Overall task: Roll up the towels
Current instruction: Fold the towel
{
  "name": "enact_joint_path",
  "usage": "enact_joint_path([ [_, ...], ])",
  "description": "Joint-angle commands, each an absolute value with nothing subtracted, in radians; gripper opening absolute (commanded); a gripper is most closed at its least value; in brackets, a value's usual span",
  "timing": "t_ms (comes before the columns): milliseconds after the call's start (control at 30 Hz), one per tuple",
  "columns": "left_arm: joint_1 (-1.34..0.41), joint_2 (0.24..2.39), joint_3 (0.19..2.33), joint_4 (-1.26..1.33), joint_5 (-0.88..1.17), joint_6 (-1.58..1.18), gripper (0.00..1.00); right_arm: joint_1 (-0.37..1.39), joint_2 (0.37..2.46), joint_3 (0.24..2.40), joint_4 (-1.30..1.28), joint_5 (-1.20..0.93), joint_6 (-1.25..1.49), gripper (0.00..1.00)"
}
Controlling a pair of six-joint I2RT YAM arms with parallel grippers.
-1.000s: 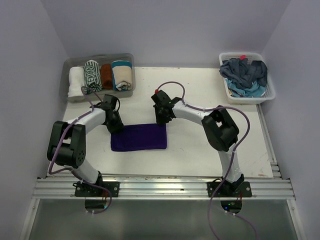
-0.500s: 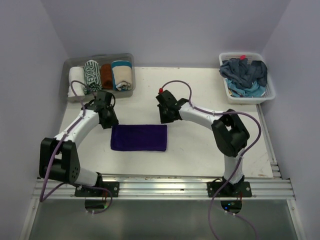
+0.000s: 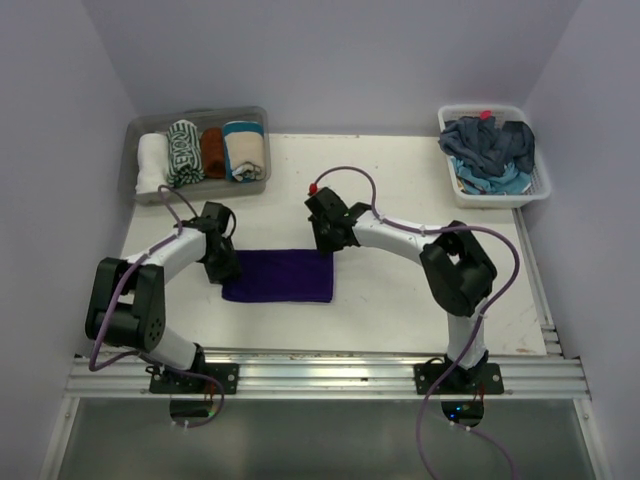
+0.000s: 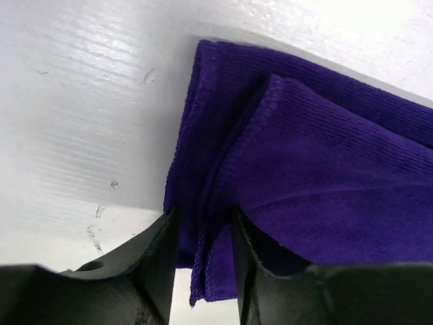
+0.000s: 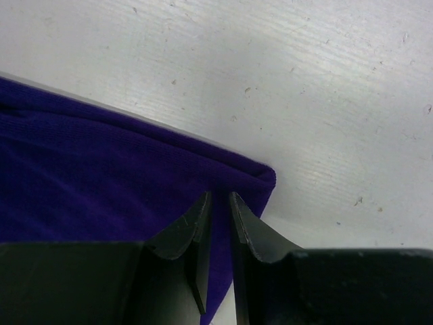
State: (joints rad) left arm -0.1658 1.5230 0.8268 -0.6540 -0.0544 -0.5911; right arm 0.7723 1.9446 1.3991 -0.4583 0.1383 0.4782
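White scuffed table [image 3: 400, 300]: purple towel [image 3: 280, 276], ribbed plush rectangle, folded flat, lies centre-left. Your left gripper [image 4: 203, 223] at its 9 o'clock end, open over layered hems. Your right gripper [image 5: 220, 203] at its 2 o'clock corner, just over folded edge.

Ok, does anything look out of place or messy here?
Nothing damaged or spilled. The purple towel lies flat, but at its left end the folded layers are splayed and misaligned where the left claw is open over them. The right claw is just over a neat corner.
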Motion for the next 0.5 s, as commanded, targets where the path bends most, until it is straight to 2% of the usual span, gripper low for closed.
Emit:
enact_joint_path([
  [0,-0.166,1.539,0.824,-0.617,-0.054,-0.589,0.38,0.773,1.963,1.387,-0.453,0.147,0.460,0.21],
  [33,-0.166,1.533,0.831,-0.618,-0.058,-0.591,0.31,0.772,1.973,1.387,-0.453,0.146,0.459,0.21],
  [133,-0.166,1.505,0.851,-0.641,-0.084,-0.591,0.24,0.772,1.979,1.387,-0.449,0.140,0.462,0.21],
  [233,-0.166,1.483,0.868,-0.666,-0.117,-0.588,0.17,0.773,1.979,1.381,-0.443,0.130,0.462,0.21],
  [300,-0.166,1.483,0.873,-0.672,-0.138,-0.584,0.17,0.776,1.977,1.379,-0.443,0.127,0.462,0.21],
  [367,-0.161,1.491,0.874,-0.675,-0.152,-0.583,0.22,0.781,1.971,1.378,-0.446,0.130,0.457,0.22],
  [400,-0.161,1.494,0.877,-0.686,-0.159,-0.581,0.29,0.784,1.961,1.376,-0.443,0.132,0.454,0.23],
  [433,-0.160,1.497,0.882,-0.693,-0.169,-0.589,0.44,0.788,1.954,1.376,-0.440,0.133,0.446,0.23],
  [467,-0.160,1.496,0.885,-0.698,-0.175,-0.591,0.49,0.792,1.950,1.376,-0.437,0.132,0.440,0.23],
])
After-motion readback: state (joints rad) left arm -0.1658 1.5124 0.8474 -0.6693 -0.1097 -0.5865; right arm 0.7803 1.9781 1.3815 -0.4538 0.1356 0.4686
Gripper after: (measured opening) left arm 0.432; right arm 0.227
